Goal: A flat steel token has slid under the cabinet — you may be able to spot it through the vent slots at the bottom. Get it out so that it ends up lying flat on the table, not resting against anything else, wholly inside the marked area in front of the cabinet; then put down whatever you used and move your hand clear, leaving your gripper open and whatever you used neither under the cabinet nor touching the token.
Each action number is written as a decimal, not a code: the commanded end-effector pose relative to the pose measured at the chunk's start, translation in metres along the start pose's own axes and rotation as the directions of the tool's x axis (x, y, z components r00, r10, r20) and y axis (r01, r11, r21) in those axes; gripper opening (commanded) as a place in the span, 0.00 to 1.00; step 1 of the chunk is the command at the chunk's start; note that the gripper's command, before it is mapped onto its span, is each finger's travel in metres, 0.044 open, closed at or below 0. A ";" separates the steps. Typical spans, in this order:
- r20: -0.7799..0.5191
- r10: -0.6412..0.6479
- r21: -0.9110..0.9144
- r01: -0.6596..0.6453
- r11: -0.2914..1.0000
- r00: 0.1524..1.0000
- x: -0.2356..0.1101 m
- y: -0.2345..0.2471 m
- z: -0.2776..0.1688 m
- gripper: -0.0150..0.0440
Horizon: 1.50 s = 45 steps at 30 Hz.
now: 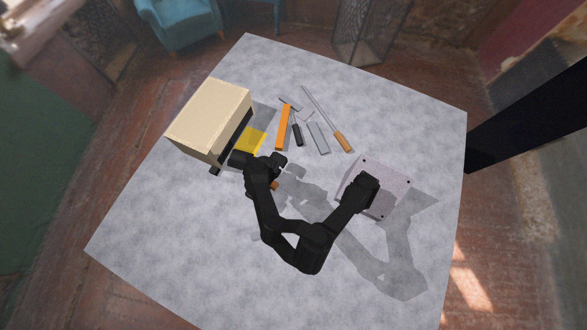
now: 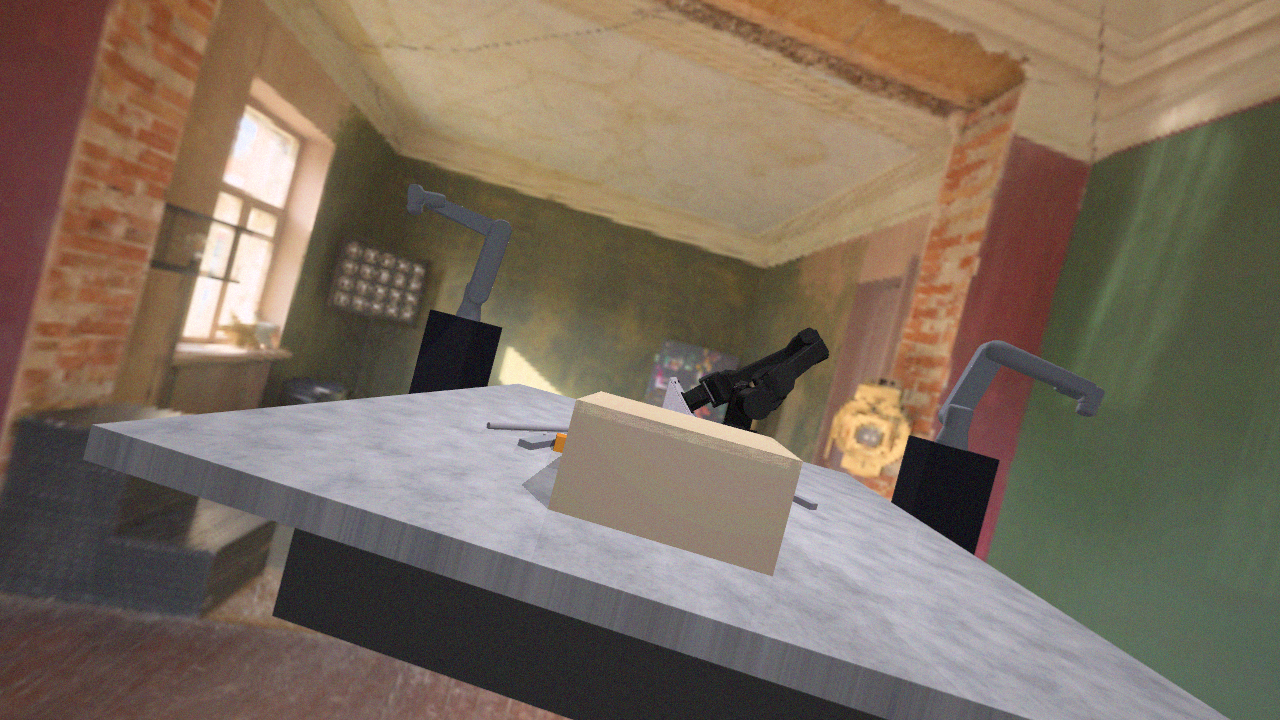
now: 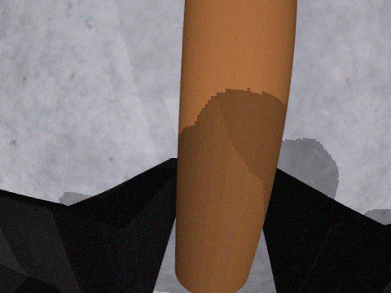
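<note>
My gripper (image 1: 262, 172) (image 2: 707, 392) (image 3: 221, 172) is shut on the orange-brown handle (image 1: 274, 185) (image 3: 234, 87) of a tool, low over the table at the near front corner of the beige cabinet (image 1: 205, 117) (image 2: 671, 483). The rest of the tool is hidden under my gripper and the cabinet. The yellow marked area (image 1: 250, 139) lies in front of the cabinet's dark vent slots (image 1: 235, 137), just beyond my gripper. I do not see the steel token in any view. A thin grey tip (image 2: 805, 503) shows on the table past the cabinet's right side.
Beyond the marked area lie an orange bar (image 1: 282, 126), a dark-handled tool (image 1: 297, 134), a grey bar (image 1: 318, 137), a grey T-shaped piece (image 1: 290, 102) and a long rod with an orange handle (image 1: 324, 117). My arm's base plate (image 1: 390, 176) is at the right.
</note>
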<state>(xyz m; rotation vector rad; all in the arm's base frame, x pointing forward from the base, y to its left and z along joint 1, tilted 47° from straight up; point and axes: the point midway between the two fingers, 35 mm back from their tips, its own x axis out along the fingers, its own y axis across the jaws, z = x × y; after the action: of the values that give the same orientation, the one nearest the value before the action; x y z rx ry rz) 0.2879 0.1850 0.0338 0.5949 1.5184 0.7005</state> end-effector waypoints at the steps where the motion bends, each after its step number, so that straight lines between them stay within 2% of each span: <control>1: -0.005 -0.002 0.007 0.002 1.000 1.000 0.001 0.000 -0.008 0.25; 45: -0.007 -0.001 0.009 0.001 1.000 1.000 0.001 0.004 -0.059 0.25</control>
<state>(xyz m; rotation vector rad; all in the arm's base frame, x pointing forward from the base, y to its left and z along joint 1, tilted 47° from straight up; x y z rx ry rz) 0.2362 0.1839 0.0376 0.5974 1.5218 0.6994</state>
